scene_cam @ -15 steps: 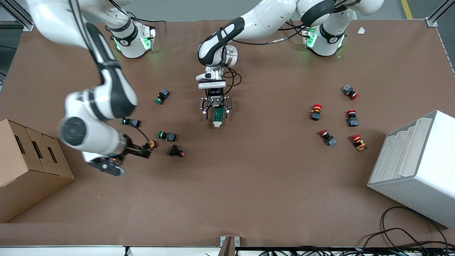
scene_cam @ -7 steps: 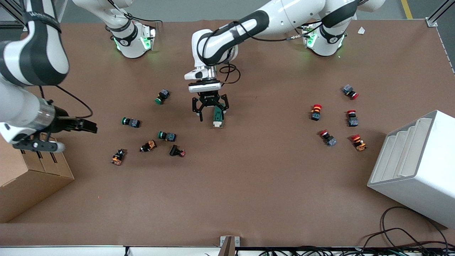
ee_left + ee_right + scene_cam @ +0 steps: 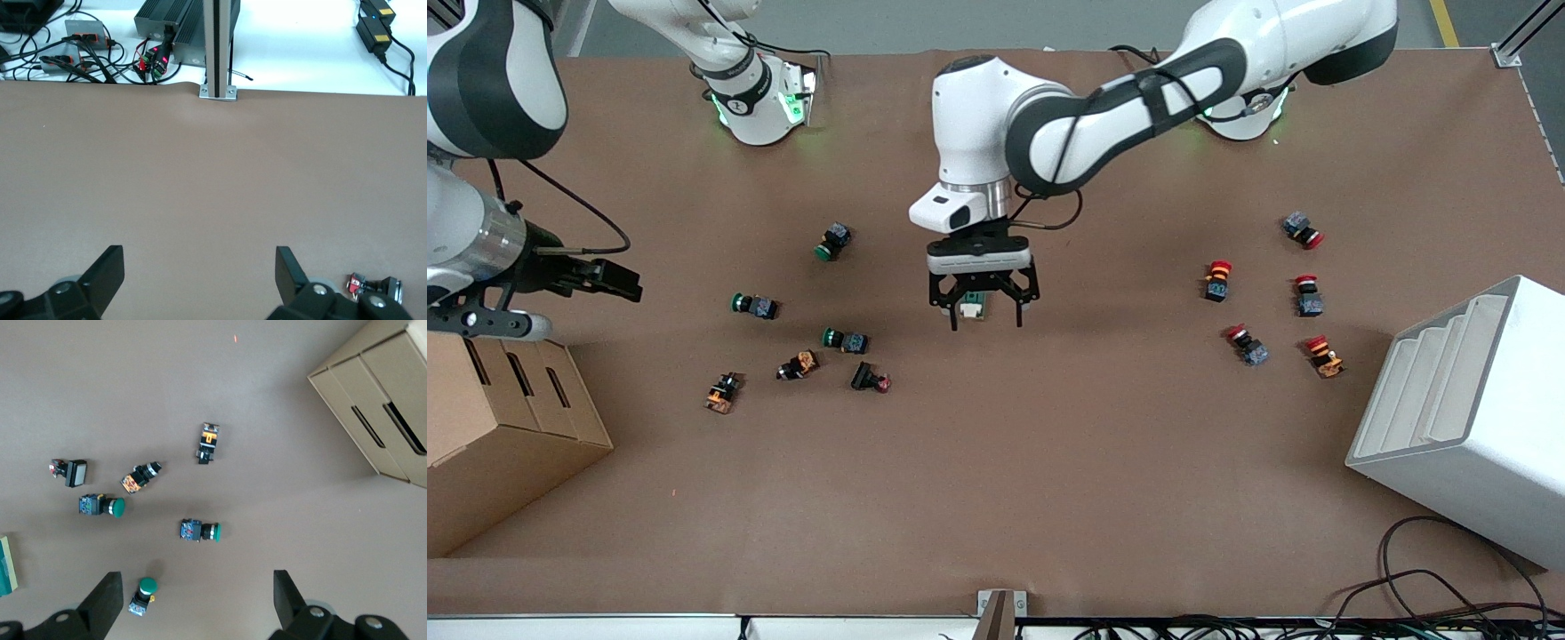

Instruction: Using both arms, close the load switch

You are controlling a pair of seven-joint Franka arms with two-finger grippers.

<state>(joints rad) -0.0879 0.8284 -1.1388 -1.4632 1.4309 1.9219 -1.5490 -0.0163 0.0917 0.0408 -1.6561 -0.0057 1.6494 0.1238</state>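
The load switch (image 3: 970, 310) lies on the brown table near its middle; only its cream end and a bit of dark green show under my left gripper (image 3: 985, 322). That gripper hangs over it, open wide and empty. The left wrist view shows its gripper (image 3: 199, 260) spread over bare table, with the switch hidden. My right gripper (image 3: 627, 284) is open and empty over the table by the cardboard box. In the right wrist view its gripper (image 3: 198, 581) is spread wide, and the switch (image 3: 5, 567) shows at the frame's edge.
Green, orange and black push buttons (image 3: 845, 340) lie scattered toward the right arm's end, also in the right wrist view (image 3: 200, 531). Red push buttons (image 3: 1216, 280) lie toward the left arm's end. A cardboard box (image 3: 498, 427) and a white rack (image 3: 1467, 418) stand at the table's ends.
My left gripper has turned and lifted above the load switch. My right arm has drawn back from the push buttons toward the cardboard box.
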